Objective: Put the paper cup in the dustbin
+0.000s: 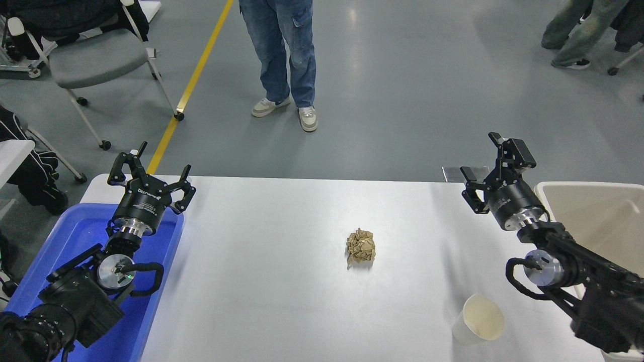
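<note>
The white paper cup (pixel 478 320) stands on the white table (pixel 282 281) near its front right, its cream inside facing me. The beige dustbin (pixel 598 221) stands off the table's right edge. My right gripper (pixel 495 163) is open and empty, raised over the table's far right corner, well beyond the cup and just left of the dustbin's rim. My left gripper (pixel 151 173) is open and empty, parked at the far left over the blue tub.
A crumpled brown paper ball (pixel 360 246) lies mid-table. A blue plastic tub (pixel 75 236) sits under my left arm. A person in jeans (pixel 282 55) stands beyond the table; a chair (pixel 95 60) stands at far left.
</note>
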Robot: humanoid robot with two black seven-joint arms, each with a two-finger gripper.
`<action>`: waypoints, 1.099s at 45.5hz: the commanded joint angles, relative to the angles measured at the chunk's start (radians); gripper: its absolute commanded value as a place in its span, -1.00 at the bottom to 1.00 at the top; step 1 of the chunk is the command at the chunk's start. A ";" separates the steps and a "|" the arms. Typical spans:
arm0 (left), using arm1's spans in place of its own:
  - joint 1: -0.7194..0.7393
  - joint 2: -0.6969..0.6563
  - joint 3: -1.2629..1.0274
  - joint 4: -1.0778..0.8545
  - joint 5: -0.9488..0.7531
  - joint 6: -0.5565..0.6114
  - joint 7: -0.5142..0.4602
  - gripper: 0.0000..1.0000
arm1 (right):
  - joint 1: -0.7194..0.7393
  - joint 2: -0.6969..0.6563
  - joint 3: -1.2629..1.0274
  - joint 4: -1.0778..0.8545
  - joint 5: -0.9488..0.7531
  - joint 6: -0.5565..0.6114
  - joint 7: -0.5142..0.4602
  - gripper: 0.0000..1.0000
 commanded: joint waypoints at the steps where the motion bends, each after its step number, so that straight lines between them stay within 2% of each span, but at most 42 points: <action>1: 0.000 0.000 0.000 0.000 0.000 -0.001 0.000 1.00 | 0.009 -0.218 -0.076 0.276 -0.125 -0.103 -0.146 1.00; 5: -0.001 0.000 0.000 0.000 0.000 0.000 0.000 1.00 | 0.009 -0.261 -0.081 0.340 -0.181 -0.161 -0.206 1.00; 14: 0.000 0.000 0.000 0.000 0.000 0.000 0.000 1.00 | -0.003 -0.388 -0.114 0.501 -0.453 -0.163 -0.367 1.00; 22: 0.000 0.000 0.000 0.000 0.000 -0.001 0.000 1.00 | 0.021 -0.462 -0.222 0.553 -0.658 -0.155 -0.374 1.00; 28: -0.001 0.000 0.000 0.000 0.000 0.000 0.000 1.00 | 0.108 -0.520 -0.356 0.563 -0.867 -0.139 -0.372 1.00; 39: 0.000 0.000 0.000 0.000 0.000 -0.001 0.000 1.00 | 0.274 -0.536 -0.668 0.561 -1.022 -0.128 -0.375 1.00; 45: 0.000 0.000 0.000 0.000 0.000 -0.003 0.000 1.00 | 0.316 -0.534 -0.768 0.558 -1.085 -0.131 -0.374 0.99; 50: 0.000 0.000 0.000 0.000 0.000 -0.003 0.000 1.00 | 0.330 -0.534 -0.841 0.558 -1.227 -0.131 -0.369 1.00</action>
